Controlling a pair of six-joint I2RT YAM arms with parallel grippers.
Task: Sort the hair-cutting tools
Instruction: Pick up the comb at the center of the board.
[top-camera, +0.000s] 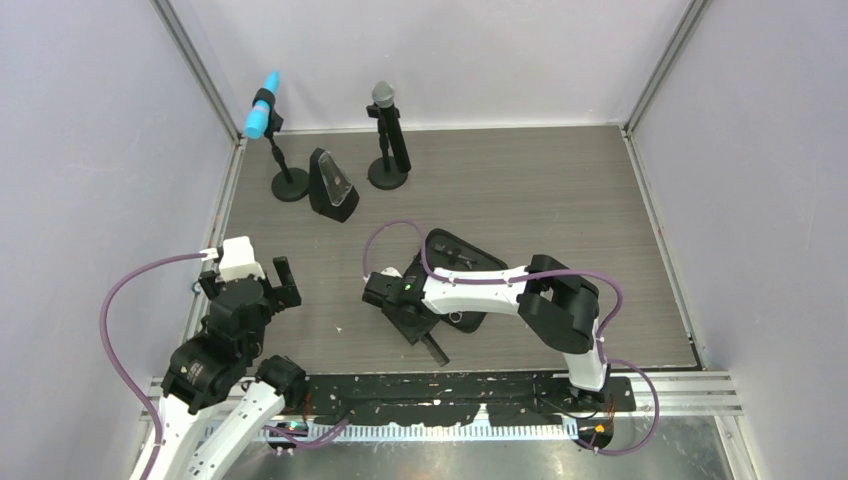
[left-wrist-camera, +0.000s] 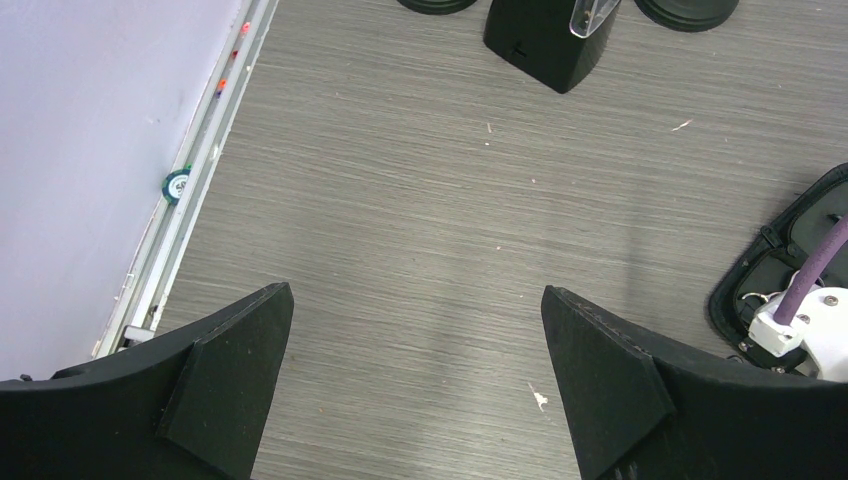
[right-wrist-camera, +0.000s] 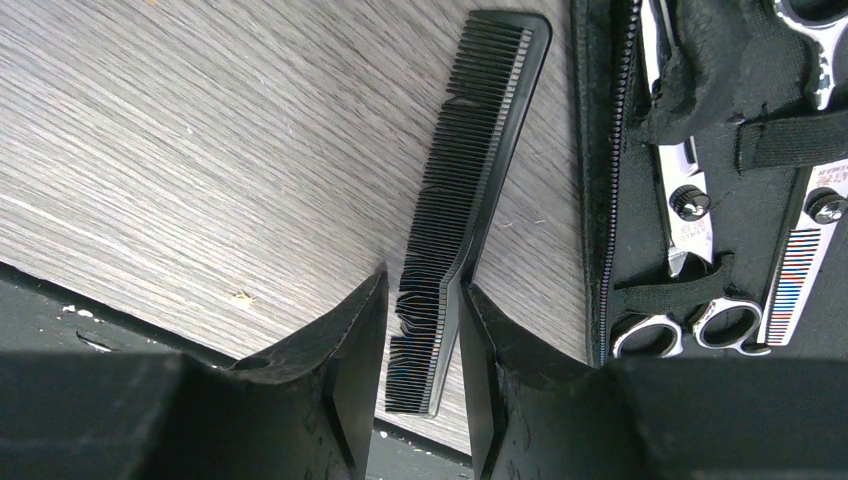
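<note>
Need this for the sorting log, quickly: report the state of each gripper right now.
Left gripper: open, holding nothing.
Right gripper: part open around the black comb.

Top high, looking down; right wrist close over tabletop (top-camera: 520, 190), left higher; right wrist, top share comb (right-wrist-camera: 470, 190), pouch (right-wrist-camera: 745, 228).

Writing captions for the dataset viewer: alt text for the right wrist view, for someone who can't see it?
The right gripper straddles a long black comb across its width near one end, on a grey wood-grain table. Beside it lies an open black zippered pouch holding two silver scissors under elastic straps.
</note>
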